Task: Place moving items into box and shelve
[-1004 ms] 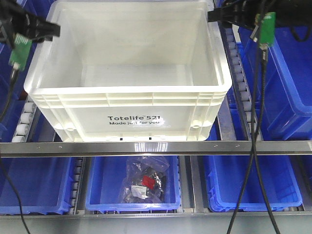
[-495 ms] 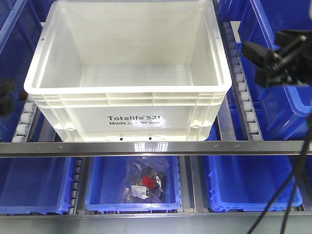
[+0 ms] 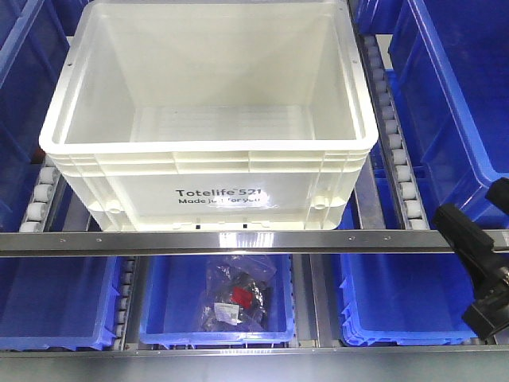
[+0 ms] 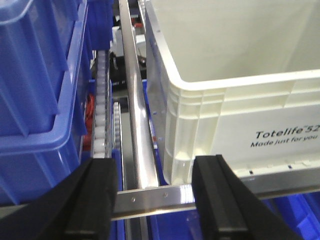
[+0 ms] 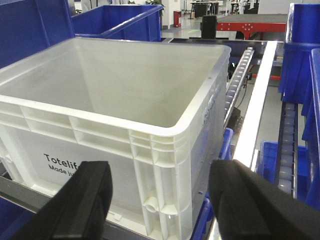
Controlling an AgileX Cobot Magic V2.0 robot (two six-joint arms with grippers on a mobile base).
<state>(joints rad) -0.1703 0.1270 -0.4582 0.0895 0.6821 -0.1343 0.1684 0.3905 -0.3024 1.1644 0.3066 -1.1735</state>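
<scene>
A white Totelife box stands on the upper shelf's roller tracks, and its inside shows empty. It also shows in the left wrist view and the right wrist view. A clear bag of dark and red items lies in a blue bin on the lower shelf. My left gripper is open and empty, just in front of the box's front left corner. My right gripper is open and empty, facing the box's front right corner. Only my right arm shows in the front view, at the lower right.
A metal shelf rail runs in front of the box. Roller tracks flank it. Large blue bins stand at the left and right. More blue bins sit on the lower shelf.
Both arms have come away from the box's upper rear corners and moved toward its front. The left arm has left the front view and the right arm has moved to the lower right. The box has not moved.
</scene>
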